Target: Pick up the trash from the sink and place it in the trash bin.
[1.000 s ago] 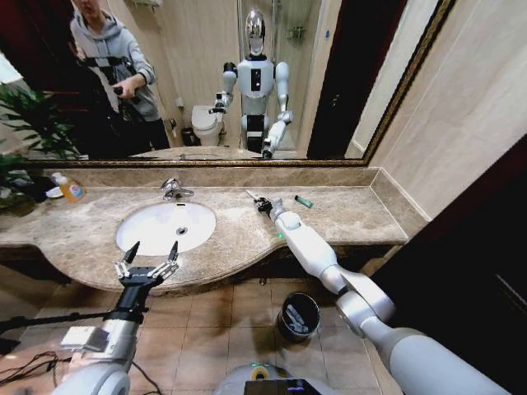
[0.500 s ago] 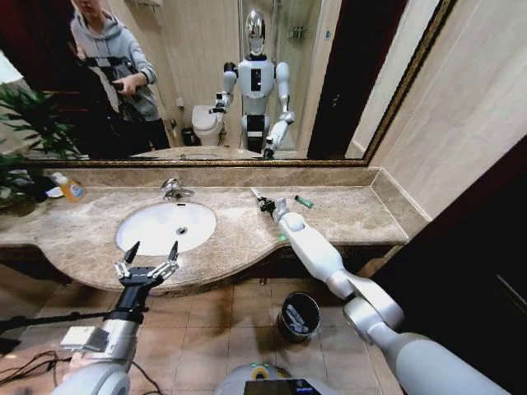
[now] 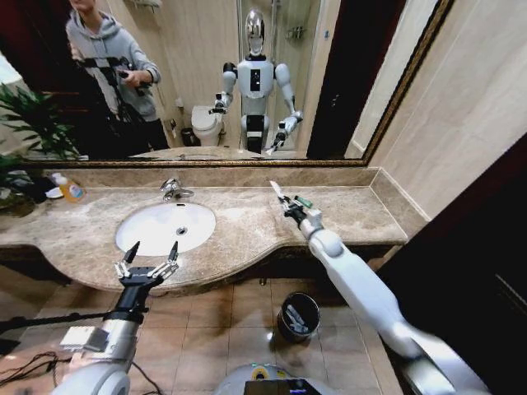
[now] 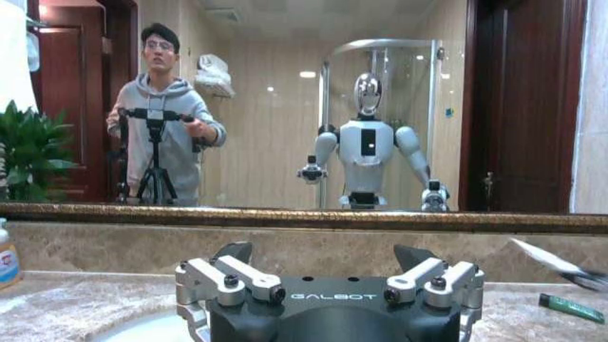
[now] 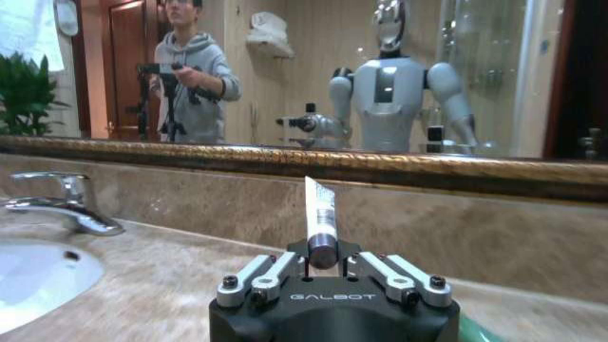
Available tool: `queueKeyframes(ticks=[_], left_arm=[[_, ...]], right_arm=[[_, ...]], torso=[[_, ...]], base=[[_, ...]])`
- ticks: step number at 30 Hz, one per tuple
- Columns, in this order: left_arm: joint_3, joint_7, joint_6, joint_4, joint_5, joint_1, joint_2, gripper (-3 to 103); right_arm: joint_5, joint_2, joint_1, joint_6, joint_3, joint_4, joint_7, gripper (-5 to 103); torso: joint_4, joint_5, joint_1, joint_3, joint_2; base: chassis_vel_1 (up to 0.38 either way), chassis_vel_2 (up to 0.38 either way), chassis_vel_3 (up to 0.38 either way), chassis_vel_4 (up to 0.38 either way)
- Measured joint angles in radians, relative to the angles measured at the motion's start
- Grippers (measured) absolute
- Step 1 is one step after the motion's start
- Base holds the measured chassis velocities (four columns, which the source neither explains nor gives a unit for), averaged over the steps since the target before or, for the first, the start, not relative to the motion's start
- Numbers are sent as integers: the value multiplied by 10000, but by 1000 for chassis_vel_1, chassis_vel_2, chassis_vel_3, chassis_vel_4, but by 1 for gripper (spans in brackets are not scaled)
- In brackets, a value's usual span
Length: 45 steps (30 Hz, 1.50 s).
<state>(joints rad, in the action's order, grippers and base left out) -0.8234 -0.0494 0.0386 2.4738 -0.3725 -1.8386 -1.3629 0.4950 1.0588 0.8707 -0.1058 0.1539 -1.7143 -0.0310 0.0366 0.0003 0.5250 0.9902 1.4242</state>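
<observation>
Above the right half of the brown-beige marble surface [image 3: 247, 226], a small white tube with blue print [image 3: 277, 192] is pinched at its dark capped end in the right tool [image 3: 290, 207], its long axis slanting up and away from the jaws toward the mirror; in the right wrist view the tube [image 5: 317, 214] stands straight out from between the narrowed fingers. Just to the right of it, a short green tube [image 3: 305, 201] lies flat on the surface near the back wall. The small round black trash bin [image 3: 298, 316] stands on the tiled floor below the surface's near edge, so the held tube sits far from and above it, and the carry looks to run back toward the robot and downward. The wide oval white ceramic sink [image 3: 148, 232] lies to the left. The left tool [image 3: 147, 262] hovers at the sink's near edge, fingers spread wide, holding nothing.
</observation>
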Motion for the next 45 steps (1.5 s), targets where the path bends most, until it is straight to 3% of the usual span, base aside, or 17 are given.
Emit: queueKeyframes(ticks=[4,8,13,20,30,38,45], left_arm=[[0,3,1,0,0,-1,-1,100],[0,6,1,0,0,0,-1,100],[-1,6,0,0,0,0,0,100],[0,5,1,0,0,0,-1,100],[0,5,1,0,0,0,0,100],[0,5,1,0,0,0,-1,100],[0,5,0,0,0,0,-1,100]], right_arm=[[55,-484,1917,459,863,-1518,-55,17],[36,-517,2893,636,1394,-2180,-59,17],[-442,-160,5025,1188,2671,-2967,127,17],[-1223,536,6856,1987,3566,-3218,463,17],[-1992,1390,7921,3232,3799,-1928,813,17],[-2434,1446,8655,3834,3545,-363,946,17],[-2889,1478,8382,3526,2984,920,1107,17]], torso=[[2,0,-1,-1,0],[0,-2,-1,-1,0],[1,-3,0,0,0],[0,-1,0,1,1],[2,-2,0,1,0],[0,-3,0,1,0],[0,-3,0,1,-1]], base=[[0,0,0,0],[0,0,0,0],[0,0,0,0],[0,0,0,0],[0,0,0,0],[0,0,0,0],[0,0,0,0]])
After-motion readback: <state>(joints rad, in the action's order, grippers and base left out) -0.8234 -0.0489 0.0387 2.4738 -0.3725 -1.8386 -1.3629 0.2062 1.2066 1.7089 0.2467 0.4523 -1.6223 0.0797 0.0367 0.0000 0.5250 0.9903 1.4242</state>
